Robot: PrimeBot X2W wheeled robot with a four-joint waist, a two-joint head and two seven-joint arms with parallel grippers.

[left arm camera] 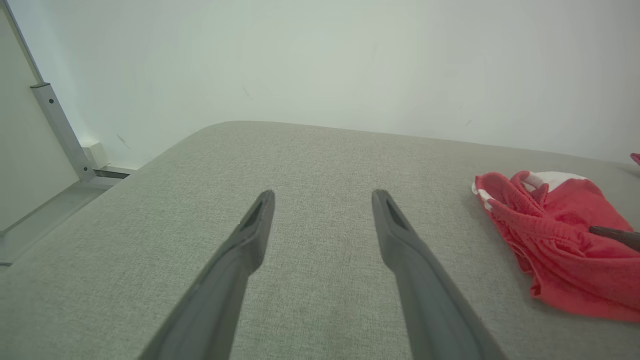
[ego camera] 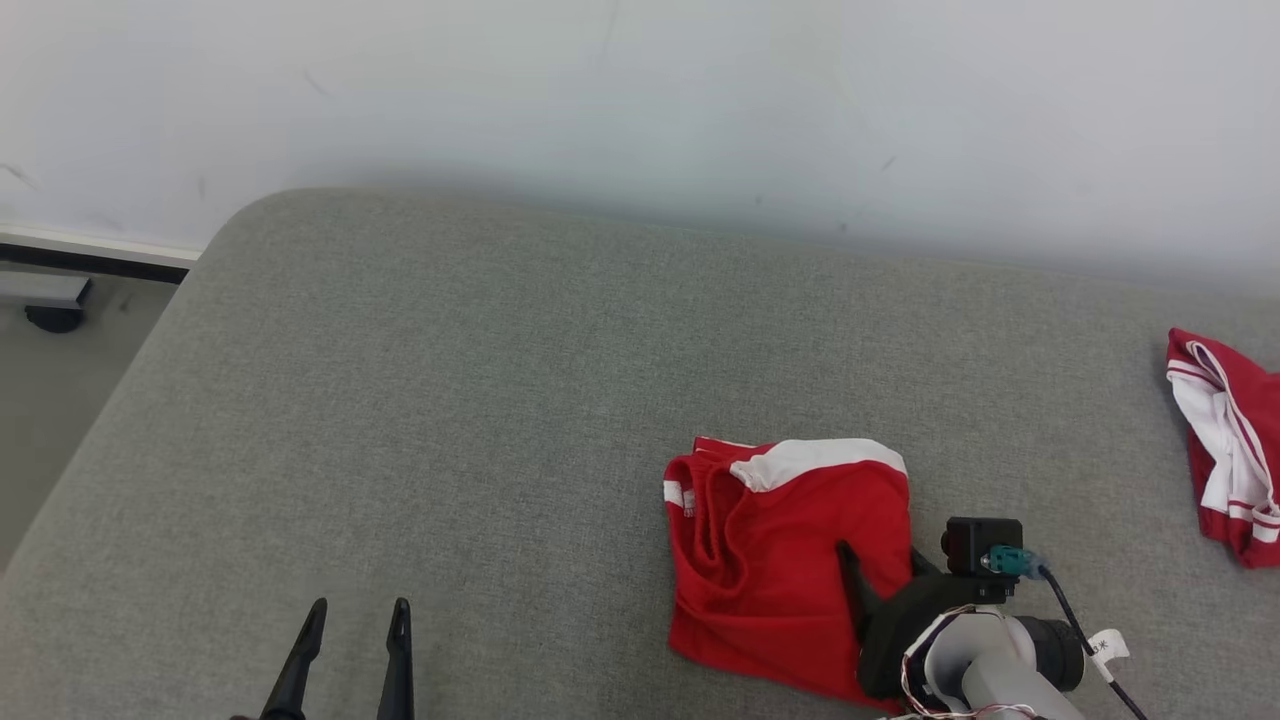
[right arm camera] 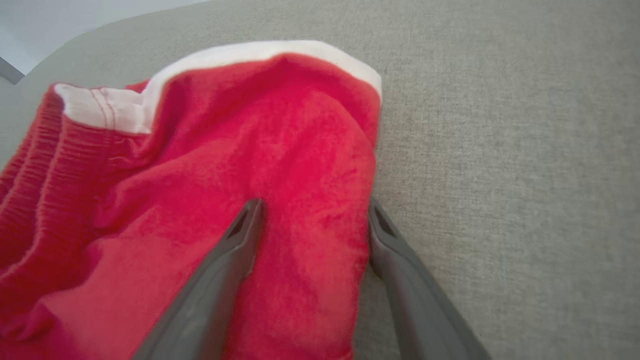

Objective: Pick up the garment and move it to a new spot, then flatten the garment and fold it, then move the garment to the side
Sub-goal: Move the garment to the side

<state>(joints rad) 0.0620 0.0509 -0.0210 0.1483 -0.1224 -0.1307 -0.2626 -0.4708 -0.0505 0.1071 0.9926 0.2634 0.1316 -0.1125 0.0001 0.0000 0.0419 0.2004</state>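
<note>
- Right gripper (right arm camera: 315, 205) is nearest my lens: its two dark fingers stand spread wide apart, unclenched, with nothing pinched.
- One finger lies on top of the red cloth. The other runs just beside the cloth's right edge, over bare grey fabric.
- I find the garment (ego camera: 770, 570), red shorts with white trim and a gathered waistband, lying loosely bunched on the padded surface (ego camera: 450, 400). It sits right of centre, towards the near edge.
- A strip of the garment's right side lies between the spread fingers. It rests flat on the surface.
- In the head view the right arm and its wrist camera (ego camera: 983, 545) cover the garment's lower right corner. A black cable (ego camera: 1065, 605) trails from the teal plug.
- Left gripper (ego camera: 361, 605) hangs at the lower left with its fingers parted and empty, over bare grey fabric well apart from the garment.
- A second garment (ego camera: 1225, 450), also red and white, lies crumpled at the far right edge of the surface, well apart from the first.
- Beyond the surface I see a pale wall (ego camera: 640, 90). To the left are the floor (ego camera: 60, 420), a black foot (ego camera: 55, 318) and, in the left wrist view, a metal post (left arm camera: 60, 130).
- Count: two garments, two grippers, one surface.
</note>
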